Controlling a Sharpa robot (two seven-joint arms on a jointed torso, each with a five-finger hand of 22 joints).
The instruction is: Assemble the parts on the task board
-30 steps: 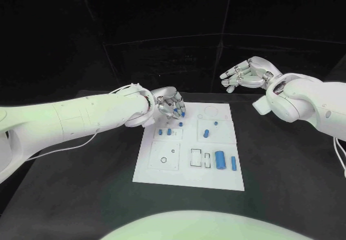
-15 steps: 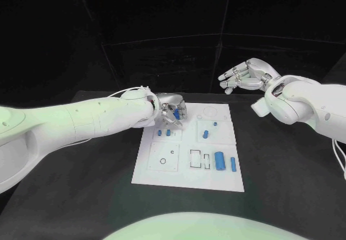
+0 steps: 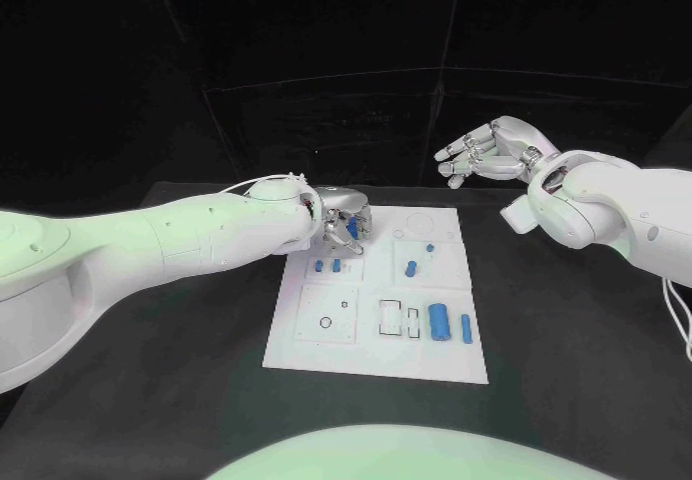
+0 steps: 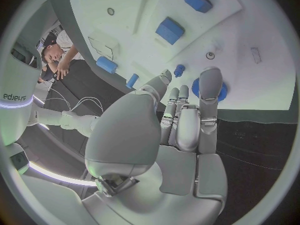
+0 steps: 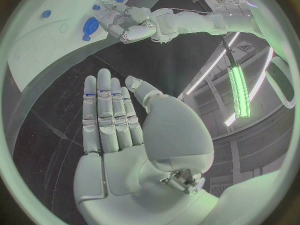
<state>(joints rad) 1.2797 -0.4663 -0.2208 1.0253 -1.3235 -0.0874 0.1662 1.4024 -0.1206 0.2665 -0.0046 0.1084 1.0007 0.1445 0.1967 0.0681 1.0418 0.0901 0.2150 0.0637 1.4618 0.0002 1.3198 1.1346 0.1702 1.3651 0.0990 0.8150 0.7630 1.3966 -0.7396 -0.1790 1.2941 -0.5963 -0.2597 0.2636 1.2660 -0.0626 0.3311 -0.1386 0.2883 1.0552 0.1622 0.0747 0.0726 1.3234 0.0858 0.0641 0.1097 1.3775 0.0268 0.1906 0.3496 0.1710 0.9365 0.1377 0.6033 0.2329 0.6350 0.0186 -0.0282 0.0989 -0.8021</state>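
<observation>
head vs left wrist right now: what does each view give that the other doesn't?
Head view only: the right hand, open and raised beyond the table's far edge, and the whole task board with the large blue part in its near row.

Left wrist view only: a round blue part on the board just past the left hand's fingertips.

Both: the left hand over the board's far left corner, and small blue parts near it.
</observation>
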